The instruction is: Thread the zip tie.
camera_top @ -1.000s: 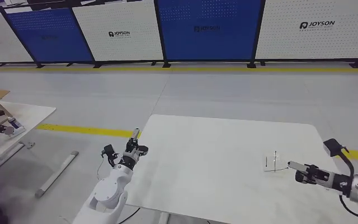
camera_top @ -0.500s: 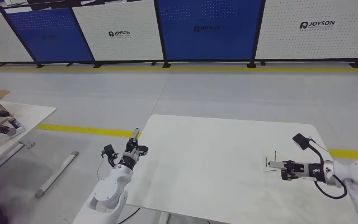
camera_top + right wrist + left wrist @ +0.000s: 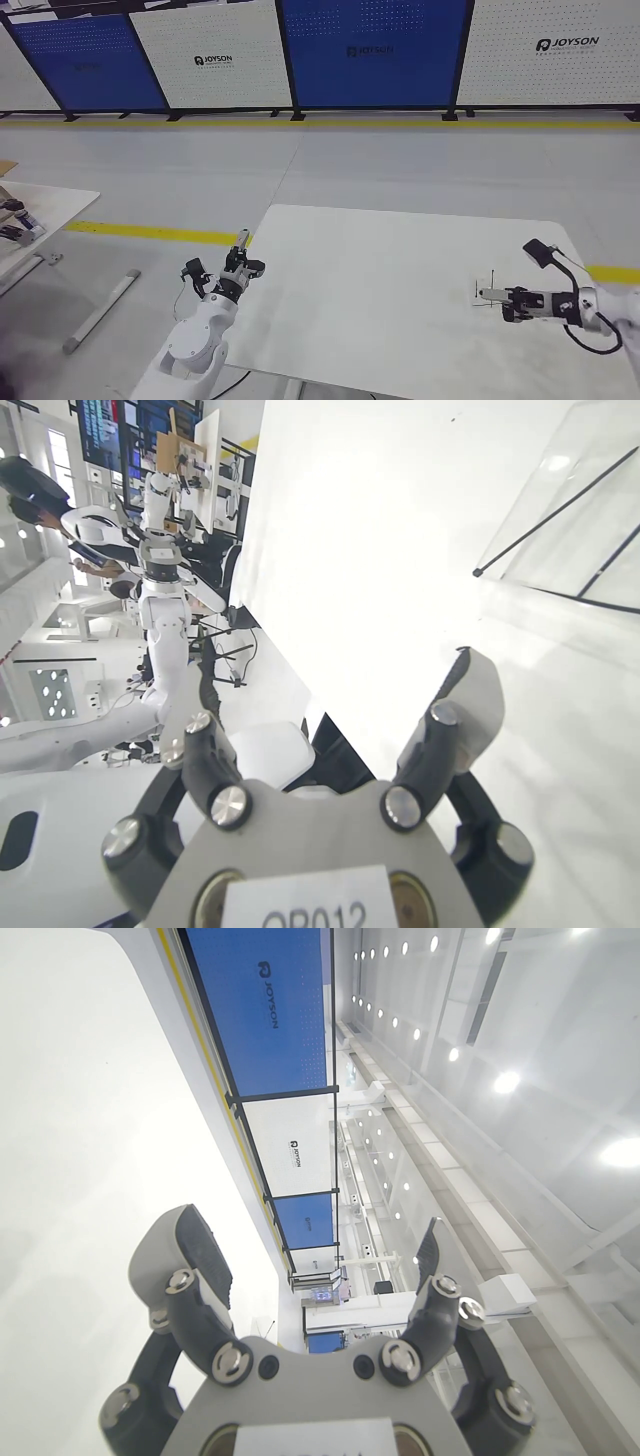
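Note:
A thin black zip tie [image 3: 550,514] lies on a clear plastic sheet [image 3: 575,475] near the right end of the white table [image 3: 380,290], its small head toward my right gripper. A second black tie [image 3: 602,567] lies beside it on the sheet. In the top view the ties [image 3: 492,282] are faint dark lines. My right gripper [image 3: 486,294] [image 3: 335,700] is high over the table at the sheet's near edge, open and holding nothing. At the table's left edge my left gripper [image 3: 240,240] [image 3: 315,1238] points level and away, open and holding nothing.
The table's right edge [image 3: 600,330] runs close behind my right arm. A second white table [image 3: 45,205] with small items stands far off to the left, and a bar [image 3: 100,310] lies on the floor there.
My right arm has swung in from the table's right edge toward the zip ties, then held still over the last half second. The left arm has not moved.

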You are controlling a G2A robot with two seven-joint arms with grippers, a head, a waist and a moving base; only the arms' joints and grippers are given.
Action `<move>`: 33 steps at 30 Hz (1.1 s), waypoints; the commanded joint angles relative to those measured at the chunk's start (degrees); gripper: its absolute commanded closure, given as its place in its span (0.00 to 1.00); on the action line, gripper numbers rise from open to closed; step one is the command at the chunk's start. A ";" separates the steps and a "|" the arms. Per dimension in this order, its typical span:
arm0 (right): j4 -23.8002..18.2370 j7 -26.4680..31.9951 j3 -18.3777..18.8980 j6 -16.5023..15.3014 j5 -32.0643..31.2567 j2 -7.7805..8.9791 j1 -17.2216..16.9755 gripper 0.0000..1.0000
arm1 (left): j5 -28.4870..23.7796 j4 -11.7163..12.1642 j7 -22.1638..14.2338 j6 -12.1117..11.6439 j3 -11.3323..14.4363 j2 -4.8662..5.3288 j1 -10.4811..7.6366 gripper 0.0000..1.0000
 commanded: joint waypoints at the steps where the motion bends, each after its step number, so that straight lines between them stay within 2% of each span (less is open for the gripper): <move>1: 2.90 0.00 0.22 -5.17 3.69 1.27 0.42 0.00 | 0.00 0.00 0.00 0.00 0.00 0.00 0.00 0.00; 5: 4.33 0.00 -1.38 -10.29 5.39 4.07 1.43 0.00 | 0.00 0.00 0.00 0.00 0.00 0.00 0.00 0.00; 8: 7.88 0.00 -2.16 -9.63 3.67 5.84 4.16 0.00 | 0.00 0.00 0.00 0.00 0.00 0.00 0.00 0.00; 10: 10.44 0.00 -2.95 -7.03 1.08 6.27 6.69 0.00 | 0.00 0.00 0.00 0.00 0.00 0.00 0.00 0.00; 12: 11.57 -1.14 -4.26 -5.47 -1.56 6.08 8.37 0.00 | 0.00 0.00 0.00 0.00 0.00 0.00 0.00 0.00; 15: 13.47 0.00 -8.14 -5.98 -2.25 5.28 10.72 0.00 | 0.00 0.00 0.00 0.00 0.00 0.00 0.00 0.00; 27: 13.52 -0.05 -8.27 -5.82 -2.33 5.26 10.58 0.00 | 0.00 0.00 0.00 0.00 0.00 0.00 0.00 0.00; 33: 16.72 -0.90 -11.45 -0.04 -3.82 4.39 13.04 0.00 | 0.00 0.00 0.00 0.00 0.00 0.00 0.00 0.00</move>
